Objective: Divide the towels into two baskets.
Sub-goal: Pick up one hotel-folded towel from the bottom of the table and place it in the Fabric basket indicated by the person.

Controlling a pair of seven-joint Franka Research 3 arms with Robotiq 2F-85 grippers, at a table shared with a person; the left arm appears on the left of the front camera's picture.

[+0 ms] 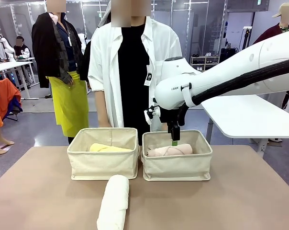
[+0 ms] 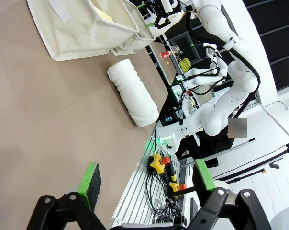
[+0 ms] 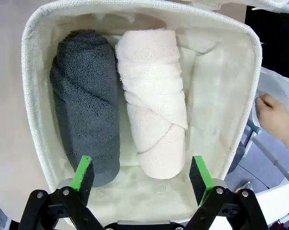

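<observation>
I read the table as a flat, matte brown surface. Two cream canvas bins with soft upright walls stand on it, just beside each other. The left basket holds the yellow towel. The right basket holds the dark grey towel and the pale pink towel, thick terry rolls lying parallel and touching. The white towel lies on the table in front of the baskets.

The right gripper hangs over the right basket, fingers spread wide and holding nothing, with both rolls' near ends between them. The left gripper hovers above bare table with its fingers wide, well apart from the white towel.
</observation>
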